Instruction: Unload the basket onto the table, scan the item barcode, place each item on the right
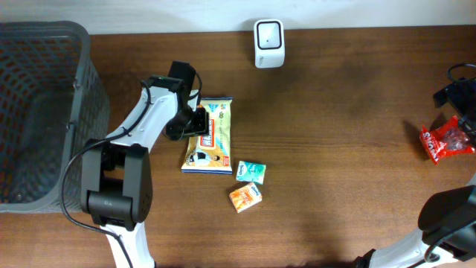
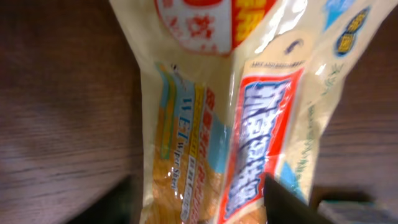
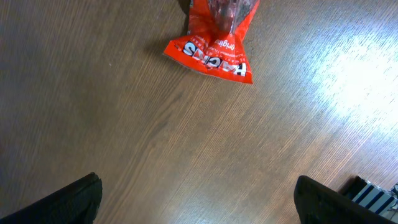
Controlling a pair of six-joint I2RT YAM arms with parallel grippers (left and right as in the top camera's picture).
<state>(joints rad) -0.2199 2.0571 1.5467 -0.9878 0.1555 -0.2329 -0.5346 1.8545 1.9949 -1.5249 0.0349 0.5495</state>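
The item, a yellow wet-wipes pack [image 1: 212,138], lies on the brown table, left of centre. My left gripper [image 1: 195,119] is at its left edge. In the left wrist view the pack [image 2: 199,124] fills the gap between the two dark fingers and buckles along a crease, so my left gripper [image 2: 199,199] is closing on it. The white barcode scanner [image 1: 268,43] stands at the table's far edge. My right gripper [image 1: 462,112] is at the far right, and in its wrist view it [image 3: 199,193] is open over bare wood, short of a red snack bag [image 3: 214,43].
A dark mesh basket [image 1: 44,112] fills the left side. A small teal packet [image 1: 251,172] and an orange packet [image 1: 245,198] lie just in front of the wipes pack. The red snack bag [image 1: 445,141] lies near the right edge.
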